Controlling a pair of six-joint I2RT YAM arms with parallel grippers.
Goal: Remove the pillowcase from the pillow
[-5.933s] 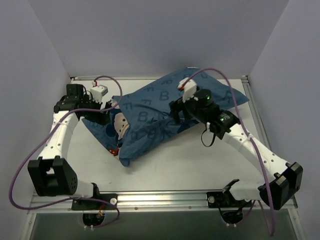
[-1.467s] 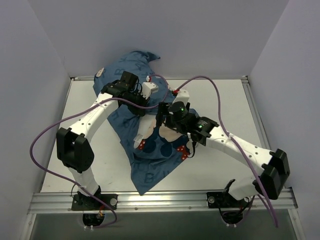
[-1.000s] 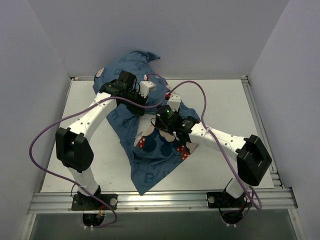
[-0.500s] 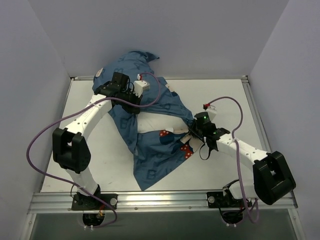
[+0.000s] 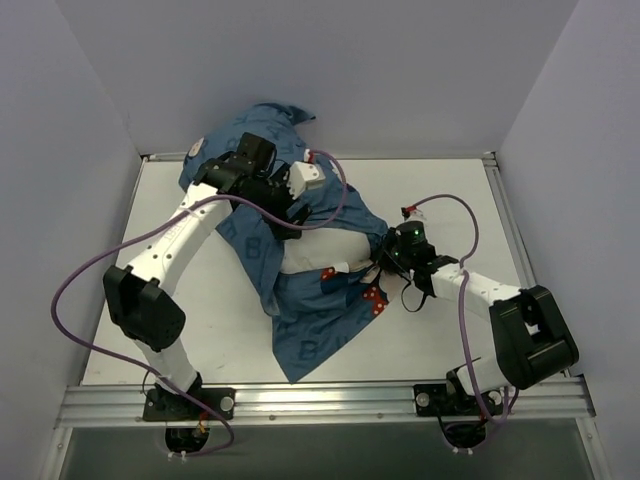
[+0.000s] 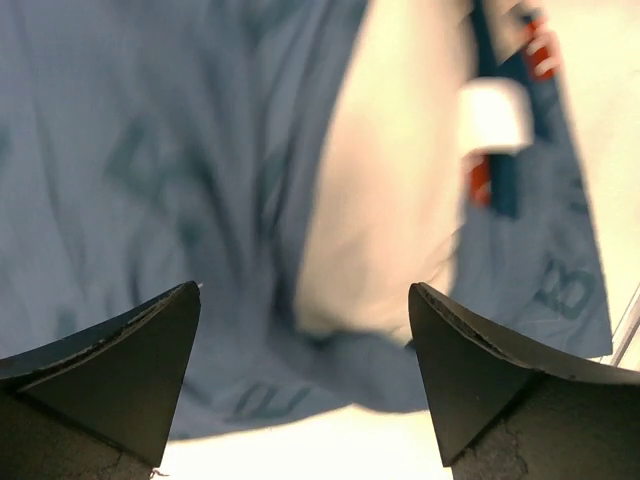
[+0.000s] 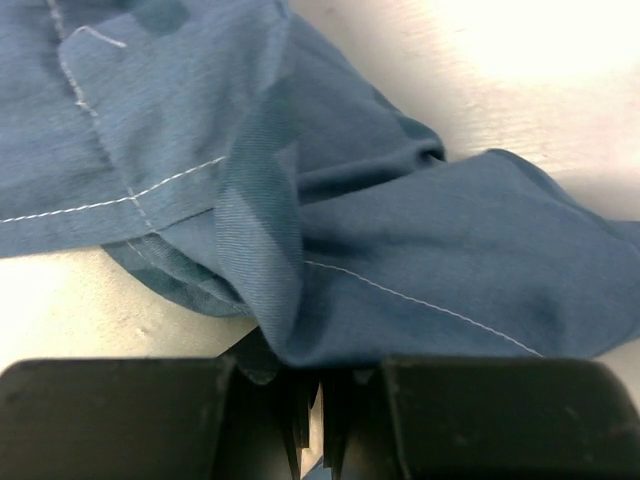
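On the pale surface (image 5: 190,290), the dark blue printed cloth pillowcase (image 5: 315,335) lies crumpled against the back wall (image 5: 400,80), baring the plain white soft pillow (image 5: 318,250). Left claw (image 6: 305,300) gapes wide above, empty; right claw (image 7: 320,390) pinches a pillowcase fold; purple cables (image 5: 57,305) loop around.

Both arms are built of slim white tubes joined by chunky black joints: the left arm (image 5: 170,236) and the right arm (image 5: 478,288). A purple left cable (image 5: 55,310) and a purple right cable (image 5: 471,222) loop along them. A green light (image 5: 414,237) glows on the right wrist, and a white camera block (image 5: 306,177) sits on the left. The left fingers (image 6: 110,370) are matt black wedges; the right fingers (image 7: 120,410) are flat black blocks.
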